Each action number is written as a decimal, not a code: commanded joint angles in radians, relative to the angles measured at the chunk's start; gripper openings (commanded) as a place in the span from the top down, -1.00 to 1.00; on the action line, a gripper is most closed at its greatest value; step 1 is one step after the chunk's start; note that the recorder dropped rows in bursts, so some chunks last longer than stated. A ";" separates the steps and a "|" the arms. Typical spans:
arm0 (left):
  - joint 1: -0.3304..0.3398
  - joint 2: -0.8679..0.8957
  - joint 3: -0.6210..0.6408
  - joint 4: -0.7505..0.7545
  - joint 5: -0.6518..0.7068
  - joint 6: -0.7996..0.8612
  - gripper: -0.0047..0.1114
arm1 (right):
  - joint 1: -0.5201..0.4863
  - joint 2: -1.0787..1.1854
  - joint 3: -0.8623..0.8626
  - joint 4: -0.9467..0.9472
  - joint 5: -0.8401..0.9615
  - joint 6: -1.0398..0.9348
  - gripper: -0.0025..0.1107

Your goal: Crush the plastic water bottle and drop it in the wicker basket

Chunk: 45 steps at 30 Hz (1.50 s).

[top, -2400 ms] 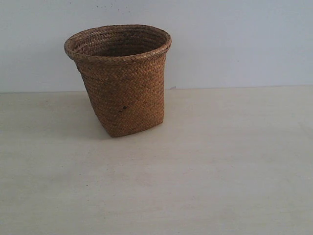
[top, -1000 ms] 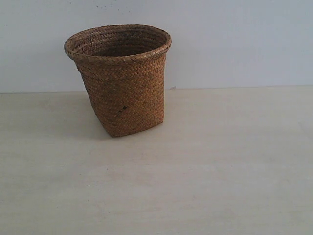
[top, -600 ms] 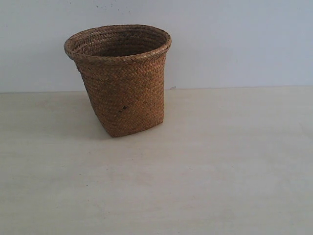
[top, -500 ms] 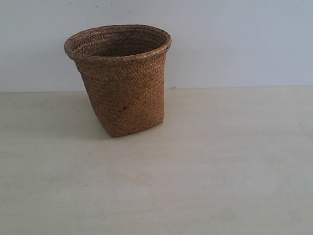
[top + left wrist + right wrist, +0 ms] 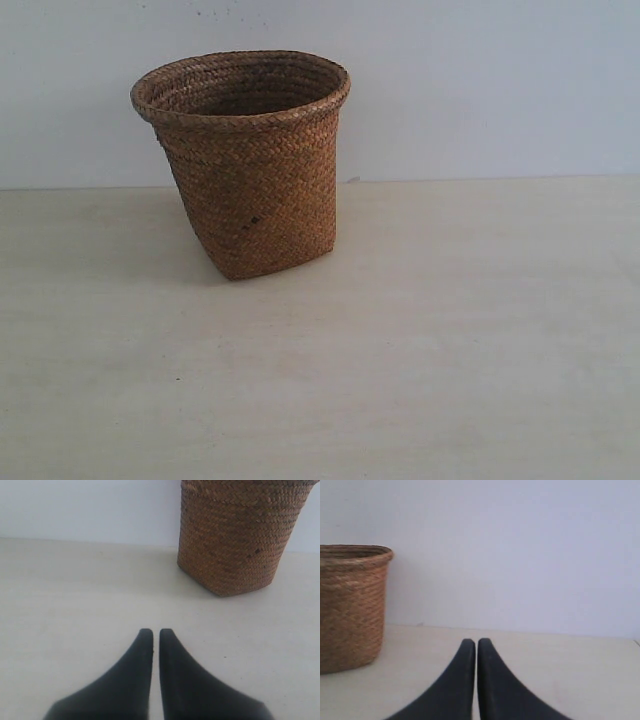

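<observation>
Left pincer (image 5: 155,630) and right pincer (image 5: 476,640): tips together on both, nothing held, nothing touched that we can see, desk (image 5: 450,350) beneath. We find no plastic water bottle in any view, so we can't place it. We'd expect it to be light, thin-walled, slick and easy to collapse, best squeezed mid-body. The wicker basket (image 5: 250,180) stands upright further back by the wall, its inside partly visible.

A pale cream desk (image 5: 450,350) with faint grain runs back to its far edge, where a plain whitish wall (image 5: 480,90) with a blue cast rises. The light is soft and even, and a few dark specks (image 5: 215,12) dot the wall high up
</observation>
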<state>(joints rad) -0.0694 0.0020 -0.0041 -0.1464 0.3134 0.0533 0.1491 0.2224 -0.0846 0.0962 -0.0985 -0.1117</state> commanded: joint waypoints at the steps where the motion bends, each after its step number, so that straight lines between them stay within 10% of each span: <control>1: 0.004 -0.002 0.004 0.008 -0.005 -0.008 0.85 | -0.117 -0.020 0.026 0.004 -0.006 0.054 0.96; 20: 0.004 -0.002 0.004 0.008 -0.006 -0.005 0.85 | -0.169 -0.222 0.026 0.004 0.398 0.040 0.96; 45: 0.004 -0.002 0.004 0.008 -0.006 -0.005 0.85 | -0.060 -0.222 0.085 -0.001 0.435 0.014 0.96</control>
<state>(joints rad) -0.0694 0.0020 -0.0041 -0.1464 0.3134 0.0533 0.0976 0.0055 -0.0046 0.1046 0.3320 -0.0878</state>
